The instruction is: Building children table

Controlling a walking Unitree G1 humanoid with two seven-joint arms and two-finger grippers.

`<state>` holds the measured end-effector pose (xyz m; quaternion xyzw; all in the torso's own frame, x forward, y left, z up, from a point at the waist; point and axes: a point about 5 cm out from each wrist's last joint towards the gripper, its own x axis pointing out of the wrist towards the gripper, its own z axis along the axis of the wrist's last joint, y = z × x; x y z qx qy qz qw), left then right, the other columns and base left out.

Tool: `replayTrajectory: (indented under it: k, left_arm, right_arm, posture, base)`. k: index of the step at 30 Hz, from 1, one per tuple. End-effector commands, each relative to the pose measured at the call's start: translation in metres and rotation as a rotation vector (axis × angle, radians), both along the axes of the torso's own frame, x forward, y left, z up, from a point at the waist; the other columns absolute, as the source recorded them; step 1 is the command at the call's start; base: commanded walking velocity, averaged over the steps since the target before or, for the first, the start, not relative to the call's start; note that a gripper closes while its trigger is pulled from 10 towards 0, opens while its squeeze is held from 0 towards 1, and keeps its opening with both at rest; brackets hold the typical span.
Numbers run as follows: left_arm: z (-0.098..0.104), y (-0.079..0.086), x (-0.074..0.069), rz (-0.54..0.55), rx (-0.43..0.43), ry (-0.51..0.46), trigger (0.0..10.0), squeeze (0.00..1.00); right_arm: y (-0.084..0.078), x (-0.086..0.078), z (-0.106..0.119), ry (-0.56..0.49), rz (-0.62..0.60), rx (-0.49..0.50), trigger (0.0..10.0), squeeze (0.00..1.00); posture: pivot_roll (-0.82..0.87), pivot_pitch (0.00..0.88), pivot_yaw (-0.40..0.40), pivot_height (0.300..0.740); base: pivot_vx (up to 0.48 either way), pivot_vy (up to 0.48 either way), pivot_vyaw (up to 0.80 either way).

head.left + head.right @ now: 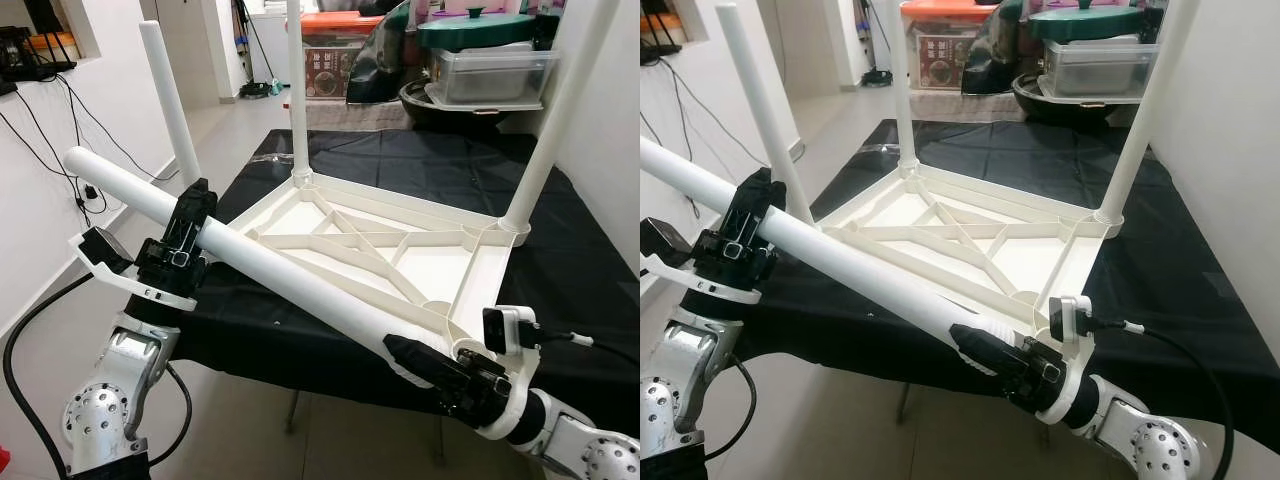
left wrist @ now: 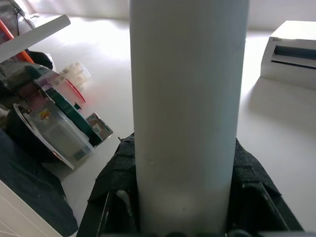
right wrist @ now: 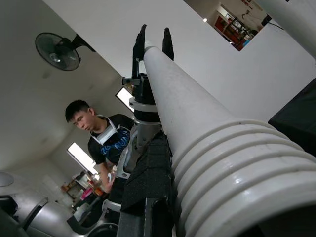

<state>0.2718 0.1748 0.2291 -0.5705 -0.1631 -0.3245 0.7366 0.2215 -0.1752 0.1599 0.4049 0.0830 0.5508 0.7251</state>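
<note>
The upturned tabletop (image 1: pixel 380 245) lies on the cloth-covered table (image 1: pixel 580 260), reaching its near edge. Three legs (image 1: pixel 298 90) stand in its far-left, far-right and near-left corners. The loose leg (image 1: pixel 270 265) slants from the tabletop's near-right corner out past the table's left edge.

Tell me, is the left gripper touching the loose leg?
Touching: in the left eye view the left gripper has its black fingers clamped around the loose leg.

My left gripper (image 1: pixel 195 215) and right gripper (image 1: pixel 425 365), matt black plastic, clamp smooth white plastic leg (image 1: pixel 290 280). Tabletop (image 1: pixel 400 250) ribbed plastic. Black cloth (image 1: pixel 580 270) matt, creased.
</note>
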Motion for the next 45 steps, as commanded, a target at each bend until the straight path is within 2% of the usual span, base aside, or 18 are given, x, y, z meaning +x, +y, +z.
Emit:
replayTrajectory:
  k: [1,9,10,12,13,15,16,17,18,19,29,30,37,40,45]
  left_arm:
    - [-0.004,0.007,0.000,0.013,-0.032,0.020,0.0,0.00]
    - [-0.007,0.010,0.002,0.024,-0.038,0.033,0.0,0.00]
    - [-0.007,0.009,0.002,0.020,-0.032,0.032,0.0,0.00]
    - [-0.007,0.008,0.002,0.016,-0.027,0.031,0.0,0.00]
    - [-0.007,0.005,0.002,0.005,0.000,0.037,2.2,0.00]
    - [-0.008,0.002,0.002,-0.002,0.020,0.042,2.2,0.00]
    - [-0.007,-0.001,0.002,-0.017,0.035,0.039,10.0,0.00]
    - [-0.007,-0.001,0.002,-0.017,0.035,0.039,10.0,0.00]
    - [-0.006,-0.004,0.002,-0.023,0.047,0.038,10.0,0.00]
    - [-0.006,-0.006,0.002,-0.023,0.051,0.038,10.0,0.00]
    - [-0.001,0.000,0.007,0.012,0.020,0.046,10.0,0.00]
    - [0.002,0.001,0.008,0.014,0.022,0.038,10.0,0.00]
    - [0.013,0.003,0.009,0.028,0.024,0.003,10.0,0.00]
    - [0.023,0.014,0.011,0.063,-0.007,-0.018,10.0,0.00]
    - [0.030,0.020,0.013,0.085,0.065,-0.034,10.0,0.00]
  right_arm:
    - [-0.001,0.000,0.003,-0.029,-0.014,0.009,0.0,0.00]
    - [-0.001,0.003,0.003,-0.037,-0.028,-0.003,0.0,0.00]
    - [0.000,0.004,0.003,-0.037,-0.034,-0.016,10.0,0.00]
    - [0.000,0.005,0.003,-0.037,-0.037,-0.024,10.0,0.00]
    - [0.000,0.006,0.003,-0.037,-0.038,-0.025,10.0,0.00]
    - [0.000,0.006,0.003,-0.037,-0.038,-0.024,10.0,0.00]
    - [0.001,0.006,0.004,-0.039,-0.038,-0.021,10.0,0.00]
    - [0.001,0.006,0.004,-0.039,-0.038,-0.021,10.0,0.00]
    - [0.000,0.007,0.005,-0.041,-0.040,-0.017,10.0,0.84]
    - [0.000,0.007,0.005,-0.043,-0.041,-0.011,10.0,1.00]
    - [-0.003,0.010,0.005,-0.054,-0.074,-0.031,10.0,1.00]
    - [-0.005,0.011,0.003,-0.043,-0.085,-0.039,10.0,0.00]
    - [-0.012,0.011,0.002,-0.039,-0.092,-0.045,10.0,0.00]
    - [-0.023,0.011,-0.005,-0.012,-0.127,-0.070,10.0,0.00]
    - [-0.038,0.011,-0.017,0.038,-0.189,-0.092,10.0,0.00]
  posture:
    - [-0.02,0.000,0.034,0.740]
    - [-0.02,0.000,0.034,0.740]
    - [-0.02,0.000,0.033,0.740]
    - [-0.02,0.000,0.033,0.740]
    - [-0.02,0.000,0.033,0.740]
    - [-0.02,0.000,0.033,0.740]
    - [-0.02,0.000,0.032,0.740]
    - [-0.02,0.000,0.032,0.740]
    - [-0.02,0.000,0.032,0.740]
    - [-0.01,0.000,0.027,0.740]
    - [0.00,0.000,0.034,0.740]
    - [0.00,0.000,0.023,0.740]
    - [0.00,0.000,0.021,0.740]
    - [0.00,0.000,0.022,0.740]
    - [0.00,0.000,0.017,0.740]
  base:
    - [0.000,0.000,0.00]
    - [0.000,0.000,0.00]
    - [0.000,0.000,0.00]
    - [0.000,0.000,0.00]
    - [0.000,0.000,0.00]
    - [0.000,0.000,0.00]
    - [0.000,0.000,0.00]
    - [0.000,0.000,0.00]
    - [0.000,0.000,0.00]
    - [0.000,0.000,0.00]
    - [0.000,0.000,0.00]
    - [0.000,0.000,0.00]
    - [0.000,0.000,0.00]
    - [0.000,0.000,0.00]
    - [0.000,0.000,0.00]
